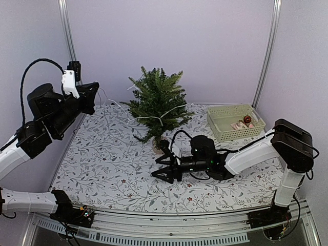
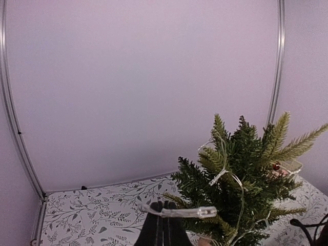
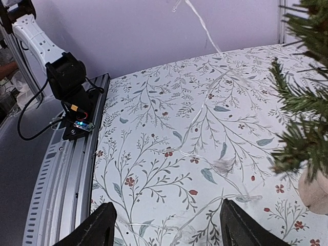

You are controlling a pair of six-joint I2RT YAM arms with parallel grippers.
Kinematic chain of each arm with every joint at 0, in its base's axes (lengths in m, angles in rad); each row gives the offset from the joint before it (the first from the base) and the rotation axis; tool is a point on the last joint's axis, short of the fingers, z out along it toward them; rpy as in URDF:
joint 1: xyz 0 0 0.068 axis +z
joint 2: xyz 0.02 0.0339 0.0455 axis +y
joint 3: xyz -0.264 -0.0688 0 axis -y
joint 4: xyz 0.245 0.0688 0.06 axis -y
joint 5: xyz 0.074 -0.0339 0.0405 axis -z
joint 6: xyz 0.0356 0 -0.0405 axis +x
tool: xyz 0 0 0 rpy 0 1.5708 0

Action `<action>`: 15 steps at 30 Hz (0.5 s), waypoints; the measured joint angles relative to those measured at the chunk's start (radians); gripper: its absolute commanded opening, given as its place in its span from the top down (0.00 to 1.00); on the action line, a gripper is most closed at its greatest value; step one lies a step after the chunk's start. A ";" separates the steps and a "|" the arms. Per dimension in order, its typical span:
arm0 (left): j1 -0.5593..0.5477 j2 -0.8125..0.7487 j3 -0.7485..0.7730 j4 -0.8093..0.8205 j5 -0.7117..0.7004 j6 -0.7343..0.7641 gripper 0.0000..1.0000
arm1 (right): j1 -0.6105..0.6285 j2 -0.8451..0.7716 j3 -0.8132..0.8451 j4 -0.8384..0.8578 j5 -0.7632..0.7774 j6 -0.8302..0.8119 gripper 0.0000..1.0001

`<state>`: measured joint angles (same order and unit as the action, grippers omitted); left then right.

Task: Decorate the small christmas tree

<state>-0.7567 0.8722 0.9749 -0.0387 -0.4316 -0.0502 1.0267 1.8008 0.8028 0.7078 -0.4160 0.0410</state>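
Observation:
The small christmas tree [image 1: 159,102] stands at the back middle of the table on a tan base [image 3: 315,192]. A clear light string [image 1: 165,116] is draped over its branches. My left gripper [image 1: 93,95] is raised at the left of the tree. In the left wrist view it [image 2: 164,207] is shut on the light string [image 2: 179,211], with the tree [image 2: 246,174] to its right. My right gripper [image 1: 163,167] is low over the table in front of the tree. It [image 3: 166,228] is wide open and empty, with loose wire [image 3: 205,102] lying on the cloth between its fingers.
A pale green basket [image 1: 253,132] at the back right holds ornaments, among them a red ball [image 1: 247,119]. The table has a floral cloth [image 1: 102,159]. Metal frame posts [image 1: 65,31] and purple walls close in the back and sides. The left arm's base [image 3: 69,82] sits on the front rail.

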 measured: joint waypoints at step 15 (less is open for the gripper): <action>0.009 0.005 0.000 0.000 0.005 -0.003 1.00 | 0.008 0.172 0.148 -0.138 0.014 0.000 0.35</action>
<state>-0.7475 0.8776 0.9749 -0.0383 -0.4263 -0.0532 1.0351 1.9724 0.9508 0.5697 -0.4019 0.0414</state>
